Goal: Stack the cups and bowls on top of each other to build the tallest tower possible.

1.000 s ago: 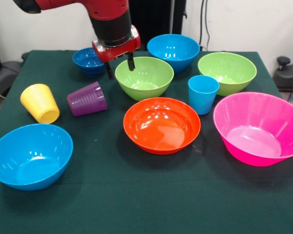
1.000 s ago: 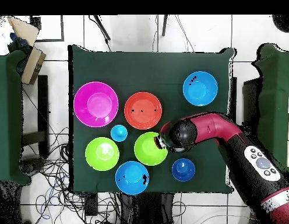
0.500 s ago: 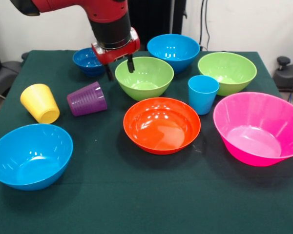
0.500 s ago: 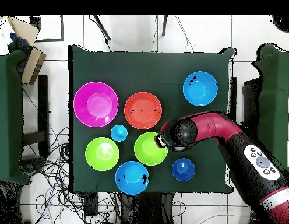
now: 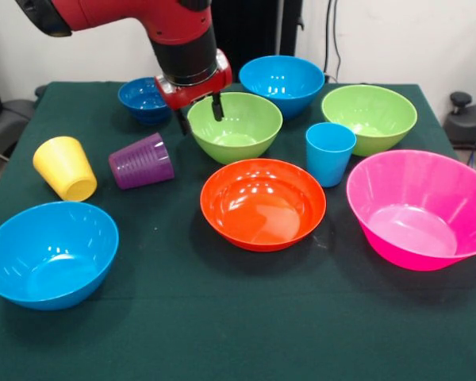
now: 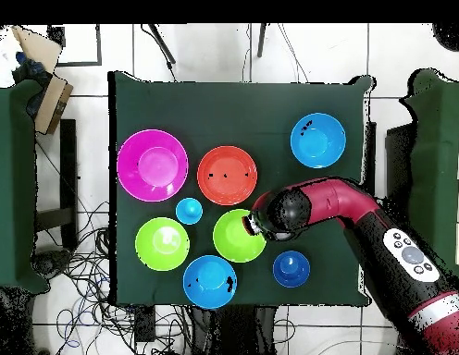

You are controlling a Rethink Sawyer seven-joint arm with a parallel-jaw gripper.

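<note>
My gripper (image 5: 200, 119) is open and straddles the left rim of the middle lime green bowl (image 5: 236, 127), one finger outside and one over its inside. Behind it to the left sits the small dark blue bowl (image 5: 143, 98). The purple cup (image 5: 141, 161) and yellow cup (image 5: 64, 167) lie tipped at the left. A light blue cup (image 5: 330, 152) stands upright between the orange bowl (image 5: 262, 203) and the second lime green bowl (image 5: 370, 117). The pink bowl (image 5: 419, 208) sits at the right. In the overhead view the gripper shows at the rim of that green bowl (image 6: 235, 237).
A light blue bowl (image 5: 282, 81) stands at the back and another (image 5: 49, 252) at the front left. The green cloth table (image 5: 222, 333) is bare along its front edge. Cardboard boxes (image 6: 43, 79) and cables lie on the floor beside the table.
The gripper has shifted slightly toward the middle lime green bowl and a little lower, staying open. No bowl or cup has moved.
</note>
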